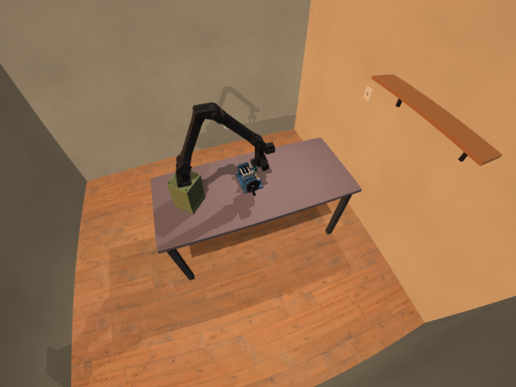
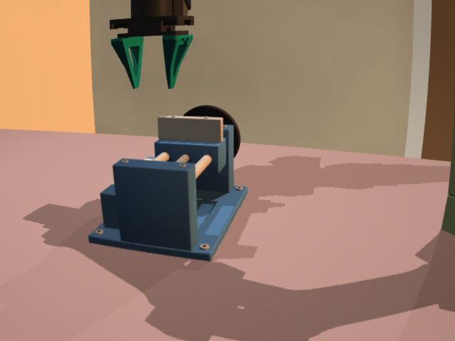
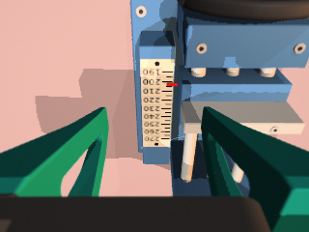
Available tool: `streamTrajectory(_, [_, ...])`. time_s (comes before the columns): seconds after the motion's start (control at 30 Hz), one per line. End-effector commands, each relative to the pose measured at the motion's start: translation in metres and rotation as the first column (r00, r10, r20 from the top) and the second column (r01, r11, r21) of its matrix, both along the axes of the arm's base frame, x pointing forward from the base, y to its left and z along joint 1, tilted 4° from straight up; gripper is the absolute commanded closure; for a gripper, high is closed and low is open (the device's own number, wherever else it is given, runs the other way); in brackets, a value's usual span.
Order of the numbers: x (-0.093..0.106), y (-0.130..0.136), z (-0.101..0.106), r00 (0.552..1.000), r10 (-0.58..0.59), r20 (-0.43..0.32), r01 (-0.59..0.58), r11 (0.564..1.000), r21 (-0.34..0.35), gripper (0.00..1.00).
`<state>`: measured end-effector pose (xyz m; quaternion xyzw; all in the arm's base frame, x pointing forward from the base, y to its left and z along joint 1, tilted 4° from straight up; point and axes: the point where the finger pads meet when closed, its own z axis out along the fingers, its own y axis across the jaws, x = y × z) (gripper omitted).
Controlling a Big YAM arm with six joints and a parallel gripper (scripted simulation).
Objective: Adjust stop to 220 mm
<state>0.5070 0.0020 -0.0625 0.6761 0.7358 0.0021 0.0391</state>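
Observation:
The blue stop fixture has a black handwheel at one end and a carriage with a grey stop plate on rods. In the wrist view a cream scale, marked 190 to 270, lies beside the carriage. Its red pointer stands between 200 and 210, nearer 200, at about 203. My gripper is open and empty, pointing down above the fixture's scale side, away from the handwheel. The wheel's handle shows in the top view; the wrist view cuts off most of the wheel.
The fixture's blue base plate sits on the mauve table. The arm stands on a green block at the table's left end. A blue end block rises at the fixture's end opposite the wheel. A wooden shelf is on the right wall.

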Motion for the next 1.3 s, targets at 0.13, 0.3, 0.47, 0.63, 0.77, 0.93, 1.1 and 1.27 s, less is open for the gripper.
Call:
streamTrajectory(0.13, [0.004,-0.002,0.005,1.0,-0.016,0.005,0.016,1.0,0.0,0.47])
streamTrajectory(0.3, [0.004,-0.002,0.005,1.0,-0.016,0.005,0.016,1.0,0.0,0.47])
streamTrajectory(0.47, [0.002,-0.003,0.005,1.0,-0.016,0.004,0.016,1.0,0.0,0.47])
streamTrajectory(0.63, [-0.016,-0.043,0.016,0.999,-0.004,0.043,0.004,1.0,-0.002,0.47])
streamTrajectory(0.77, [-0.048,-0.089,0.015,0.999,-0.003,0.041,0.004,1.0,-0.007,0.47])
streamTrajectory(0.93, [-0.06,-0.099,0.004,1.0,0.0,0.016,0.0,1.0,-0.003,0.47])
streamTrajectory(1.1, [-0.05,-0.092,0.01,0.999,0.02,0.035,-0.019,1.0,-0.009,0.47])
streamTrajectory(1.27, [-0.061,-0.102,-0.013,1.0,-0.004,0.005,0.004,1.0,-0.004,0.47])
